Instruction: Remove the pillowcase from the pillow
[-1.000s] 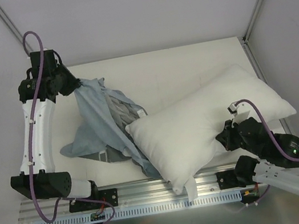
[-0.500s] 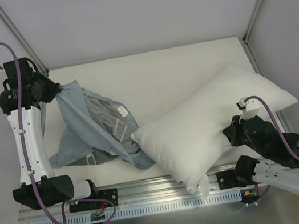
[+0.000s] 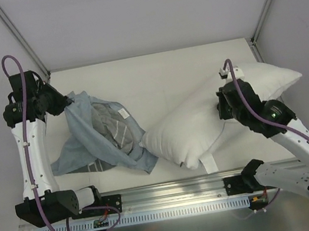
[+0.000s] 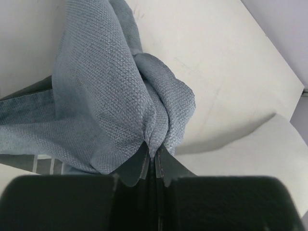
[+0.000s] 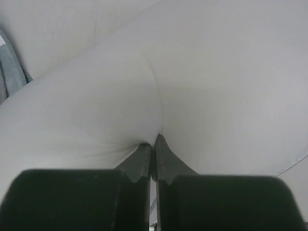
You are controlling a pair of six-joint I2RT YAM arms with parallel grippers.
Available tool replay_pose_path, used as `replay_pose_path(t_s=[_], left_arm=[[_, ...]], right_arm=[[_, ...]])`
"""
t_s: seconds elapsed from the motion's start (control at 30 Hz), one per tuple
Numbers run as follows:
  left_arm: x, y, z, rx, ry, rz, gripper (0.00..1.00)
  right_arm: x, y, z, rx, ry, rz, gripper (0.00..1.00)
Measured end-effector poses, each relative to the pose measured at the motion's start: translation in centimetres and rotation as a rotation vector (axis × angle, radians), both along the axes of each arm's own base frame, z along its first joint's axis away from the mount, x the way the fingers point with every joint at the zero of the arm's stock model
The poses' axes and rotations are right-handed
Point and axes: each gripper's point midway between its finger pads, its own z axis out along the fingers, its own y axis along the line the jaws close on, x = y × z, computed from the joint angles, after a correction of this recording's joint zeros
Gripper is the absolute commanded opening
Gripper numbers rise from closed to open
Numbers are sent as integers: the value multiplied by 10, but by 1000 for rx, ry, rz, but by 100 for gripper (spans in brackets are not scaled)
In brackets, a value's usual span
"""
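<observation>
The pillow (image 3: 198,125) lies on the right half of the table (image 3: 159,73), with its long axis on a diagonal; one end points toward the near middle of the table, and the opposite pointed corner reaches the far right edge. It is plump, plain white and softly creased, and a small white tab sticks out from its near edge. The right gripper (image 3: 223,109) is on its upper face about midway along; in the right wrist view the fingers are pressed almost together with a fold of white fabric pinched between them, and the cloth puckers toward the tips.

The pillowcase (image 3: 96,140) is on the left half of the table, off the pillow as far as the overhead view shows; its near right corner lies just beside the pillow's near end, and whether they touch I cannot tell. It is limp and crumpled, drawn up to a peak at the far left and fanning out toward the near edge. The outer face is light blue-grey; dark grey with white stripes shows in the open middle, next to a small white label. The left gripper (image 3: 67,102) holds the peak; in the left wrist view its fingers are closed narrowly on a bunched fold of coarse-woven blue-grey cloth.
</observation>
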Motion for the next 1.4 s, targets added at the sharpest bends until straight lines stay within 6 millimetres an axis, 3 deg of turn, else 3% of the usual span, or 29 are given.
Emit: replay_pose_path(t_s=[0.1,0.23,0.4,0.53,0.6,0.7,0.73,0.77,0.8,0.83,0.9,1.0,1.07,1.13,1.23,1.4], left_arm=[[-3,-4,7,-1,-26,-27,0],[-9,-7,15,8,-57,-51,0],[-17,-9,25,24,-95,-62,0],[-18,-9,26,27,-100,-66,0],[-18,-9,26,27,-99,-68,0],[-16,-9,24,27,-92,-70,0],[-15,-8,22,28,-85,-71,2],[-12,-7,19,30,-74,-71,18],[-9,-5,14,38,-60,-72,74],[-6,-4,10,44,-45,-76,95],[6,0,1,46,-4,-81,99],[29,0,-9,32,36,-122,99],[37,-4,-15,14,51,-150,99],[36,-10,-17,1,62,-181,99],[28,-29,-5,-12,20,-254,99],[-8,-87,15,-16,-61,-444,99]], right_arm=[[27,7,4,35,35,-17,1],[66,15,25,39,32,-25,1],[104,0,83,110,-72,-96,1],[113,-18,130,161,-184,-150,1],[114,-17,142,184,-219,-142,1],[116,-7,134,220,-210,-105,1],[117,-2,126,230,-193,-94,12],[119,3,112,241,-165,-83,29],[120,9,95,253,-129,-73,49],[120,14,77,261,-81,-65,77],[121,23,48,259,13,-45,90],[131,37,25,266,107,-12,94],[135,44,20,273,136,7,95],[133,46,22,282,142,18,96],[129,47,34,300,120,36,97],[117,45,58,324,63,55,97]])
